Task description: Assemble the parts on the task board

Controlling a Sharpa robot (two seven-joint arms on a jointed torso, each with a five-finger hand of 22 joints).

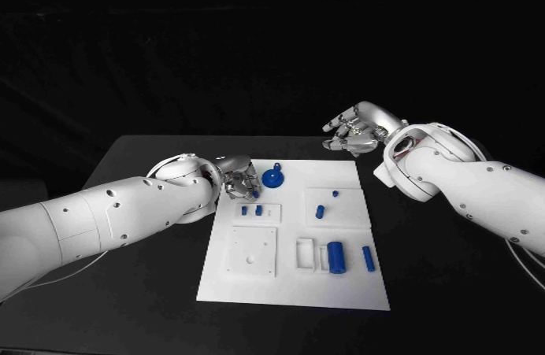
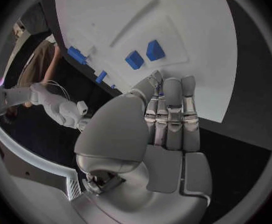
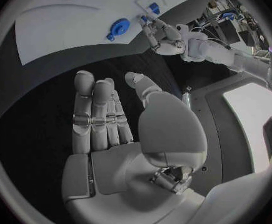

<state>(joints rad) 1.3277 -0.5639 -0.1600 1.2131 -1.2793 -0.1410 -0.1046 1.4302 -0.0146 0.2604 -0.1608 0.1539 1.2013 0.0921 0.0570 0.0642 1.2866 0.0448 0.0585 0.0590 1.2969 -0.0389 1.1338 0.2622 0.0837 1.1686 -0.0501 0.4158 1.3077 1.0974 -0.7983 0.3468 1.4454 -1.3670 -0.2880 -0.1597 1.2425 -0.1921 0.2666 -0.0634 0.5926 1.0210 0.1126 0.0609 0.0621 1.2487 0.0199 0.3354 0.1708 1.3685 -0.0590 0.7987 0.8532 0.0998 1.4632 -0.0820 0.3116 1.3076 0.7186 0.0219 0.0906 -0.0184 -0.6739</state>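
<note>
Left robot hand [image 1: 236, 180] pinching a small blue part between thumb and finger, over white rectangular task board [image 1: 341, 292] beside blue round knobbed part [image 1: 274, 178]; right robot hand [image 1: 354, 131] empty, fingers loosely spread, above black table [image 1: 148, 308].

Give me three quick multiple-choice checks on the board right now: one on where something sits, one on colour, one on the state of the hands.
1. Where does the round blue part lie on the task board?
A. at the board's far edge, close to the left hand
B. at the near right corner
C. off the board, on the black table

2. What colour are the small parts on the board?
A. grey
B. blue
C. red

3. What is the right hand doing?
A. gripping the tall cylinder
B. pressing on the board
C. holding nothing, off the board's far right corner

Answers: 1 A, the round blue part sits at the far edge of the task board, beside the left hand. 2 B, pieces such as the cylinder are plainly blue. 3 C, the right hand hangs over the black table with its fingers extended and its palm bare in its wrist view.
</note>
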